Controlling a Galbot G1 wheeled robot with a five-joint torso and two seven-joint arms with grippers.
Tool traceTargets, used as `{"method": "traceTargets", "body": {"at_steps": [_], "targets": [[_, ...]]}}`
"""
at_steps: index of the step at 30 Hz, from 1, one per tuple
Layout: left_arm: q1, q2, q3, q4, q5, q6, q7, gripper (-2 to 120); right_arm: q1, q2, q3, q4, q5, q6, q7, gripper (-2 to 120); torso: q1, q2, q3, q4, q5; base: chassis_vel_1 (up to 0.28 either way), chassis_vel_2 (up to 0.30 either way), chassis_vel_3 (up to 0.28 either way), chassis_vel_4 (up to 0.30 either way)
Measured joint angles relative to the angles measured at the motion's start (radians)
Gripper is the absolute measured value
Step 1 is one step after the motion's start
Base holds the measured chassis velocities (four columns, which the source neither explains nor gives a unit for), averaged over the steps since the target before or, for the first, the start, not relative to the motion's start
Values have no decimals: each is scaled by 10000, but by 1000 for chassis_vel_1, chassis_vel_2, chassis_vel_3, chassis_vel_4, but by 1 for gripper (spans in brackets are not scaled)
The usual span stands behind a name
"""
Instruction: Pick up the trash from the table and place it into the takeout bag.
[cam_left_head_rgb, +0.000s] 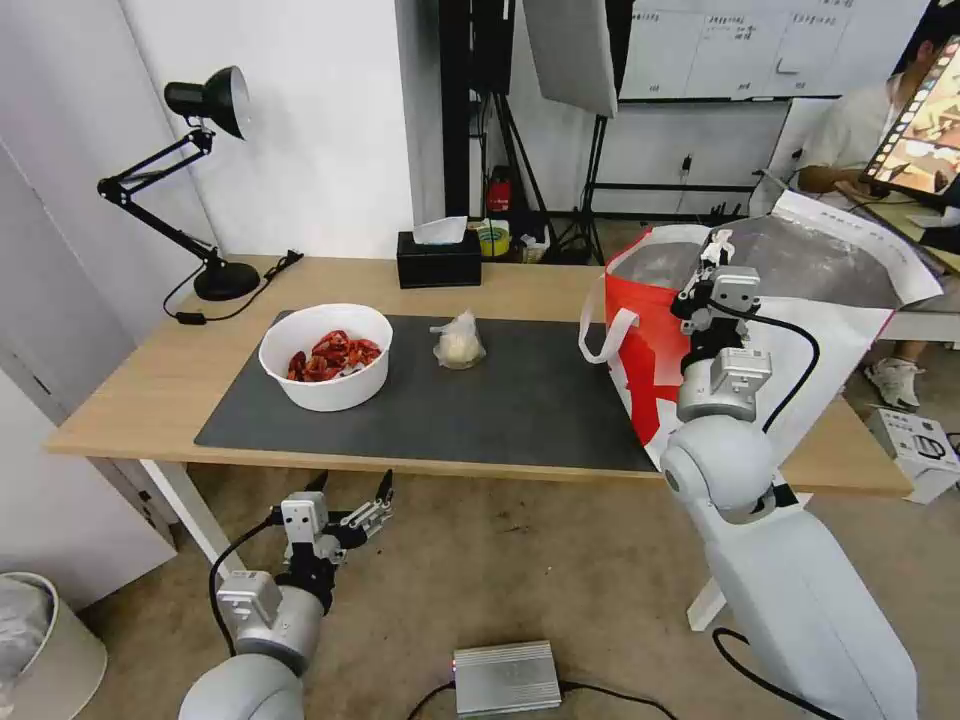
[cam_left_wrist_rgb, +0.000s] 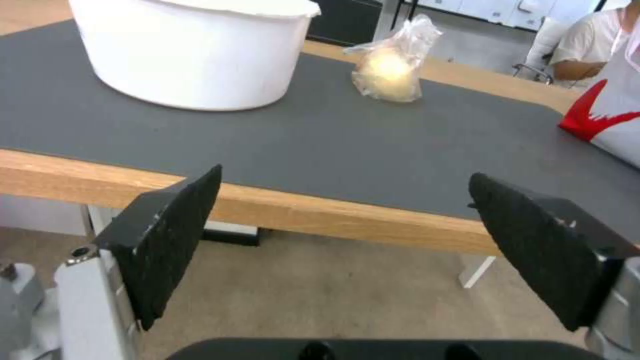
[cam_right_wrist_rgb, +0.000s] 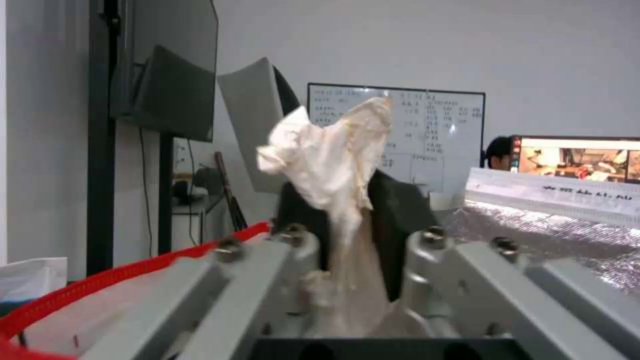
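Right claw (cam_left_head_rgb: 717, 250) clamped on tissue (cam_right_wrist_rgb: 333, 155) over bag (cam_left_head_rgb: 660, 350) rim; left claw (cam_left_head_rgb: 352, 492) spread, idle in front of table (cam_left_head_rgb: 140, 400) — tissue could snag, miss bag.

**Reds and whites on a dark grey mat**

The right pincer (cam_right_wrist_rgb: 347, 200), grey-linked with black pads, grips a creamy white crumpled tissue (cam_right_wrist_rgb: 337, 155). Below it, the takeout bag (cam_left_head_rgb: 660, 350) shows red and white panels, a red rim and silver foil lining. Ahead of the black-padded left pincer (cam_left_wrist_rgb: 347, 240) lie a light-wood table (cam_left_wrist_rgb: 320, 212), a dark grey mat (cam_left_wrist_rgb: 300, 145), a white bowl (cam_left_head_rgb: 325, 357) of red shells and a clear knotted bag (cam_left_wrist_rgb: 390, 70), pale yellow inside.
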Motion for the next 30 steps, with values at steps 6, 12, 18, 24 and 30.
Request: {"method": "traceTargets", "body": {"at_steps": [6,12,18,24,30], "targets": [[10,-12,-2,-6,-1,0,2,100,-37,21,6,42,52,-26,6,39,0,0,0,0,0,0,0,0,0],[54,-9,-54,-59,-8,-3,2,100,-58,61,6,78,64,-74,20,60,0,0,0,0,0,0,0,0,0],[60,-28,-68,-84,-14,-6,2,100,-119,66,35,121,67,-97,25,85,0,0,0,0,0,0,0,0,0],[61,-28,-98,-142,-21,-7,2,100,-168,57,52,200,175,-105,25,99,1,0,0,0,0,0,0,0,0],[119,-45,-157,-210,-26,-7,0,100,-162,58,72,317,479,223,57,100,0,0,0,0,0,0,0,0,0]]}}
